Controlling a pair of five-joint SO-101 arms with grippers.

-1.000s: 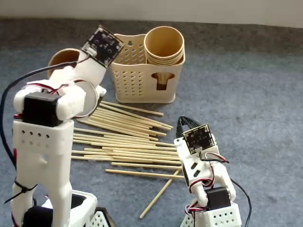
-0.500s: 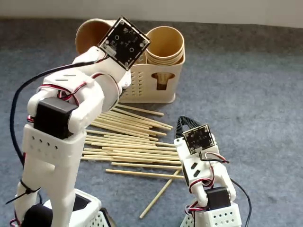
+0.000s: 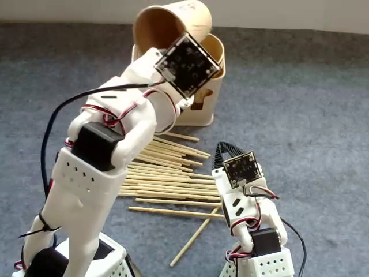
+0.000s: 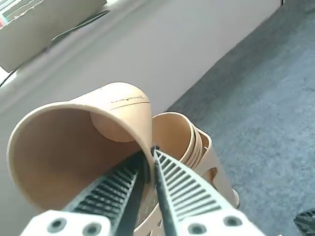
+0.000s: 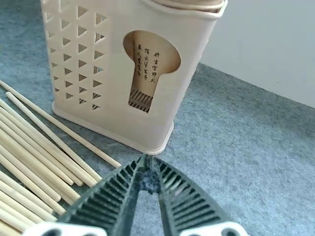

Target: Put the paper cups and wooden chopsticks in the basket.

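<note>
While left end effector (image 4: 152, 150) pinches paper cup (image 4: 64, 147) rim, basket (image 5: 88, 59) holds stacked cups (image 4: 174, 135).

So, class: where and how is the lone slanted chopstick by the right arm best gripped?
Take the slanted chopstick at its middle, straight down from above, pinching across its width: it lies flat, clear of the pile there.

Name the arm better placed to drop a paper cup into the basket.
Left: the left pincer grips the paper cup by its rim at the basket; the right pincer is shut and empty.
</note>
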